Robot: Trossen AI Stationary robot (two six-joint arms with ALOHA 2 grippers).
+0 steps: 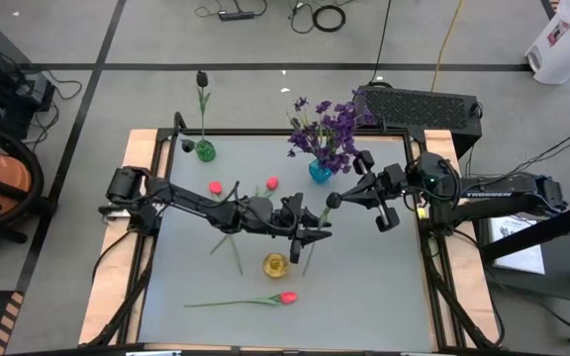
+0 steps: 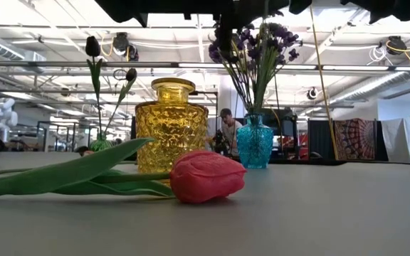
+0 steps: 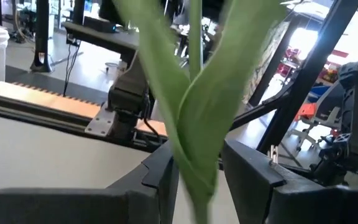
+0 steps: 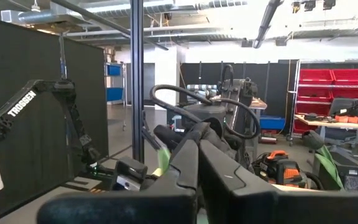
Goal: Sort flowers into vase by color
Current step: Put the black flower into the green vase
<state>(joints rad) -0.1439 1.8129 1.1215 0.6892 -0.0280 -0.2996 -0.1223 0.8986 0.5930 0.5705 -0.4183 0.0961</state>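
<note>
We see the left gripper (image 1: 317,230) mid-table part open around a dark tulip (image 1: 332,201), stem running diagonally, bud up toward the right gripper (image 1: 364,185), whose jaws are clenched empty beside the blue vase (image 1: 320,171) of purple flowers (image 1: 330,129). A red tulip (image 1: 285,297) lies flat near the front, long axis left-right, bud pointing right, beside the yellow vase (image 1: 275,264).

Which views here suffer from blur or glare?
Left wrist view: the green stem sits too close, soft and blurred. Low view: bright ceiling lights wash out the background, while the red tulip stays sharp. High view: evenly lit.
</note>
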